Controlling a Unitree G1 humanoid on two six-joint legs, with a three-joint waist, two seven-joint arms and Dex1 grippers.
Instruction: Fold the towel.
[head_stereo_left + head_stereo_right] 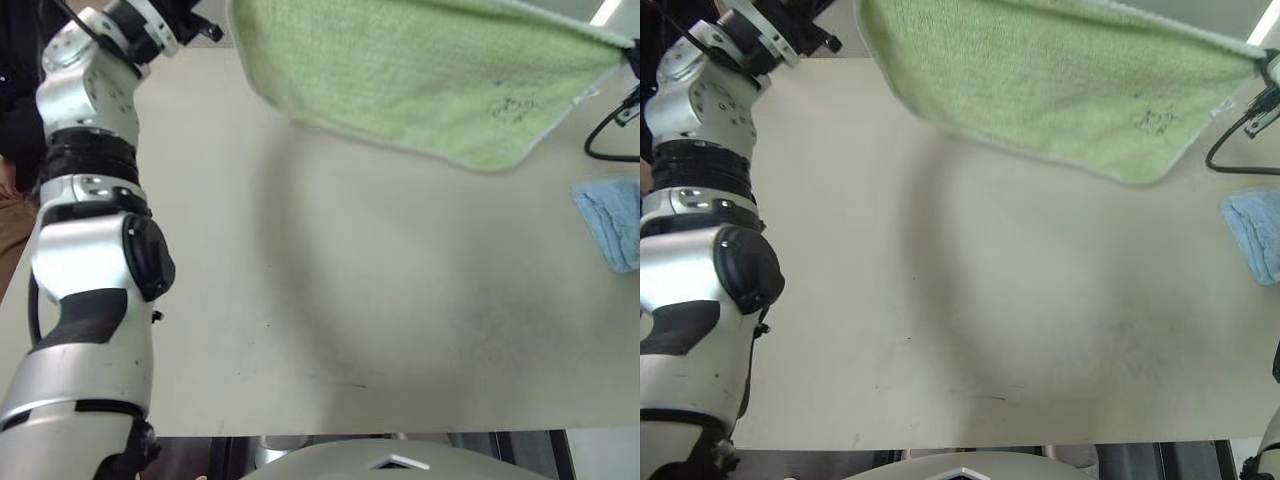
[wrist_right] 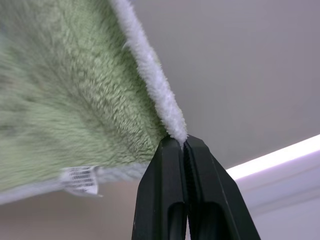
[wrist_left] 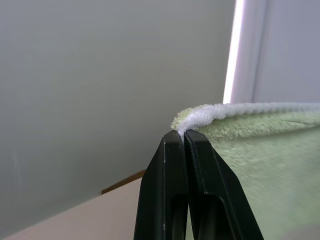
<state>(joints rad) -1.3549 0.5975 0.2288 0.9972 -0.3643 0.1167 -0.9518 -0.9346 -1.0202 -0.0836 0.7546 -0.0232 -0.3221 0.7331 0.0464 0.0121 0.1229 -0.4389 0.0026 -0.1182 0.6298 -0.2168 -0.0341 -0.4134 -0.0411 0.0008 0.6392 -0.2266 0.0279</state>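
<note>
Where white edging ends, both grippers point(image 3: 181, 134) point(image 2: 182, 141) pinched onto towel point(image 1: 420, 80).

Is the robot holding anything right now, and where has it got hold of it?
Yes: the light green terry-cloth towel. The left hand and right hand each pinch its white stitched edging at a corner.

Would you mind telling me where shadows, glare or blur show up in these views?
Left eye view: the lifted towel casts a soft shadow on the table. Left wrist view: a bright strip of light beside the towel's corner. Right wrist view: the towel near the lens is blurred, with a bright band behind the right hand.
</note>
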